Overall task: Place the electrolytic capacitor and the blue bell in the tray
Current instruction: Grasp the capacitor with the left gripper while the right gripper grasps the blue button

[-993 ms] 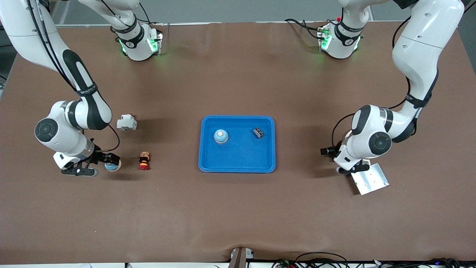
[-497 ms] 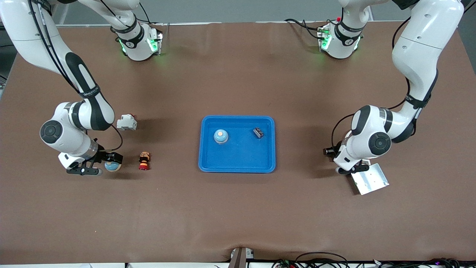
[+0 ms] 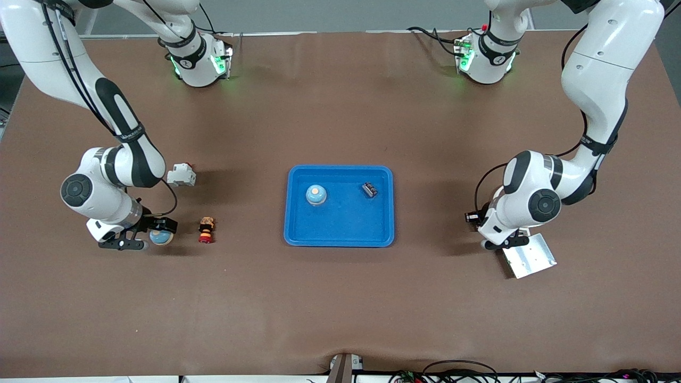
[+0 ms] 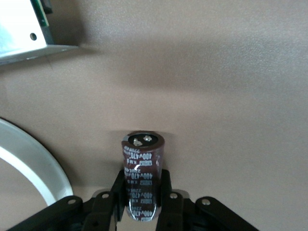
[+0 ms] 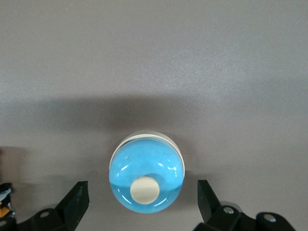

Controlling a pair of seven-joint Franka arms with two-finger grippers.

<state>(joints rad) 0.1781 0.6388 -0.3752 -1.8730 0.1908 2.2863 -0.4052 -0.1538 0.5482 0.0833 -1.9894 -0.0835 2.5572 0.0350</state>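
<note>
The capacitor [image 4: 142,175] is being pinched upright by the left claw [image 4: 142,202] beside the metal plate [image 3: 529,256], while the blue bell [image 5: 147,174] is being straddled on the worktop [image 3: 340,308] by the wide-open right claw [image 5: 144,202], presumably for the tray [image 3: 298,234].

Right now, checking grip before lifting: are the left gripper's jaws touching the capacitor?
Touching. Left wrist view: the left gripper has its jaws pressed against both sides of the capacitor.
</note>
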